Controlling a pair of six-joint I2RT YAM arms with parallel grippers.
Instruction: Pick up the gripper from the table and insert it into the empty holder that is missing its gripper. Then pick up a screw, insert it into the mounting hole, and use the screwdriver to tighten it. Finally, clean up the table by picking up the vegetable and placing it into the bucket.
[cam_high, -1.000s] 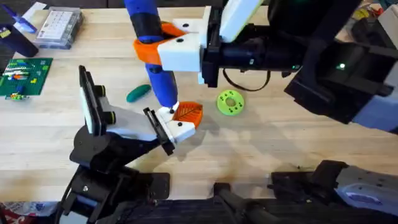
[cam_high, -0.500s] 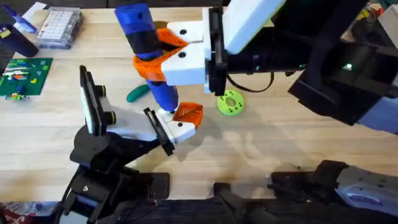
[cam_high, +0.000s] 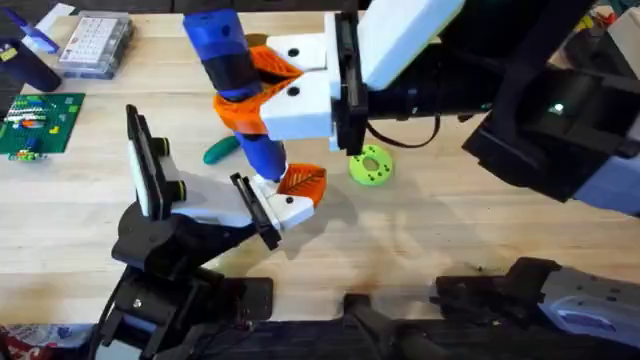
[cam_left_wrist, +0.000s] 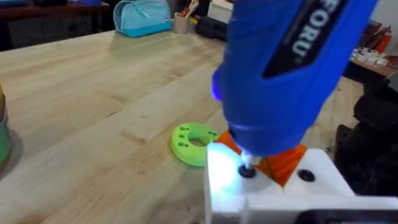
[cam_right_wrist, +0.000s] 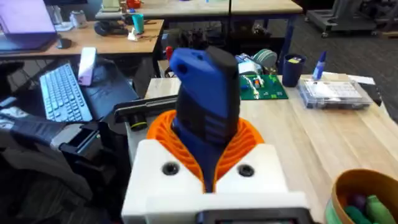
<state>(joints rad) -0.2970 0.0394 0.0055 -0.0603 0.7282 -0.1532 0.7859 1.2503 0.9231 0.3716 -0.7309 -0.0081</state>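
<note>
Right gripper (cam_high: 262, 95), upper middle of the overhead frame, is clenched on the screwdriver (cam_high: 238, 85), its orange ribbed pads (cam_right_wrist: 211, 144) wrapped round the blue barrel just below the black grip band. The tool leans slightly, top toward the upper left, and its thin metal tip meets a dark screw (cam_left_wrist: 247, 171) seated in the top face of the holder (cam_high: 283, 202) at centre frame. For the step in hand, tightening, I judge it best to bring the barrel square to that face, press gently straight down the screw's axis, and stop once the head seats, so the bit neither cams out nor skews the thread. Left gripper (cam_high: 262, 212), reaching in from the lower left, supports the holder by its black plate; its fingers are clamped. The orange finger (cam_high: 303, 181) already sits in the holder, ribs fanning rightward. The screwdriver is bright blue, cylindrical, with white lettering on its side. A lime disc (cam_high: 370, 165) lies just right of the holder; the vegetable (cam_high: 221, 149) lies to its upper left, still on the table (cam_high: 420, 230).
</note>
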